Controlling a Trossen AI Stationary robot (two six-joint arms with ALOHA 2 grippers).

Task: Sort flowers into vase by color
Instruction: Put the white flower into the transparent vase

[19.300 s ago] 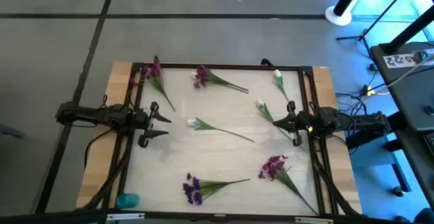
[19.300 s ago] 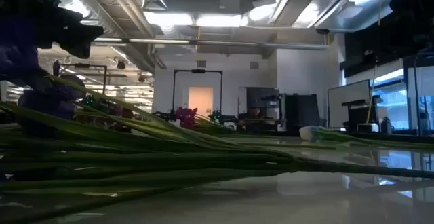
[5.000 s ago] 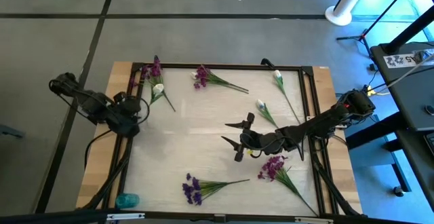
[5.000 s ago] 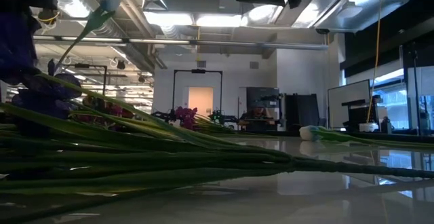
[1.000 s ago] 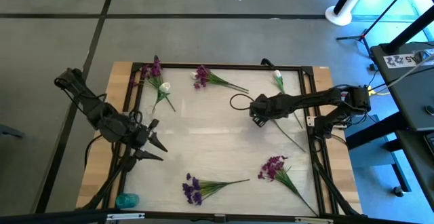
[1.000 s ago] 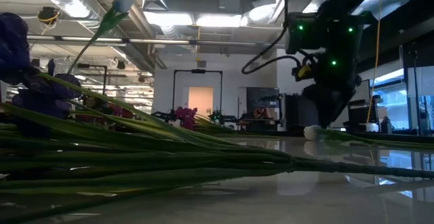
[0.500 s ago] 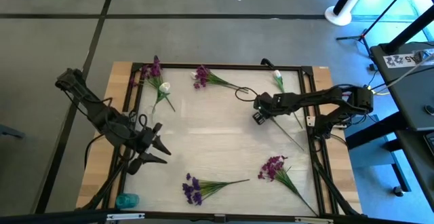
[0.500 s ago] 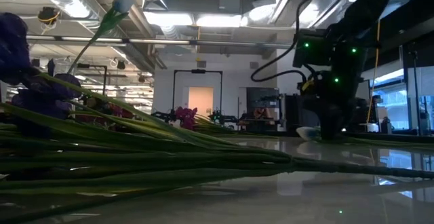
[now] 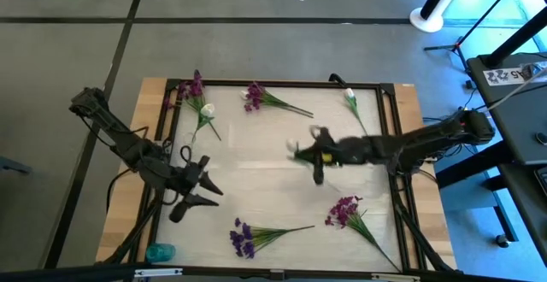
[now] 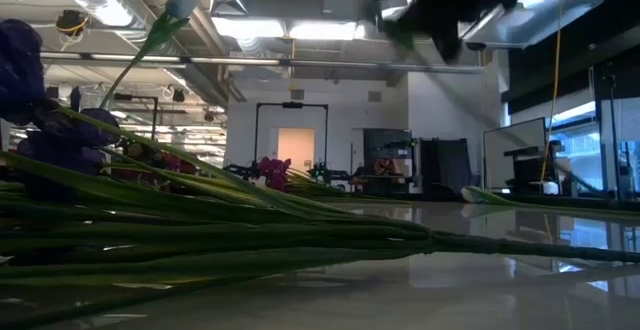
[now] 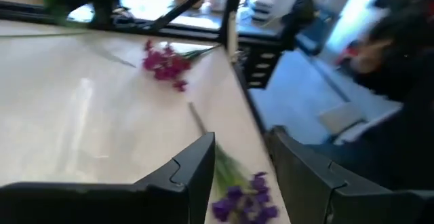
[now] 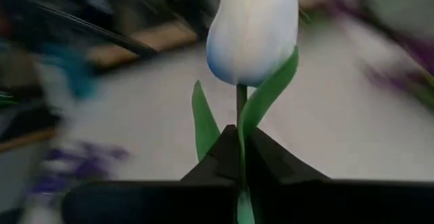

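My right gripper (image 9: 309, 154) hangs over the table's middle, shut on a white-bud flower (image 12: 252, 30). My left gripper (image 9: 205, 195) is open above the table's near-left part; its fingers (image 11: 201, 161) stand apart over a purple flower (image 11: 244, 200), touching nothing. Lying flat on the table are two magenta flowers (image 9: 195, 85) (image 9: 254, 96) at the far edge, a white one (image 9: 206, 109) leaning on the first, another white one (image 9: 350, 98) at far right, a magenta one (image 9: 346, 209) and a purple one (image 9: 244, 237) near the near edge. My right gripper pinches the white flower's green stem (image 12: 241, 125) between its two fingers, a short way below the bud and between two leaves. The bud sticks out past the fingertips. The flower is lifted clear of the table; the lower end of the stem shows faintly past the gripper.
A black frame (image 9: 273, 84) runs round the white table top, with wooden borders outside it. A teal object (image 9: 160, 252) sits at the near-left corner. Green stems (image 10: 200, 235) lie close before the low camera. The table's middle (image 9: 256, 171) is bare.
My right gripper, down on the white flower near the right side, has lifted it clear and carried it toward the table's middle. My left gripper has drifted a little toward the near edge and the middle, still open.
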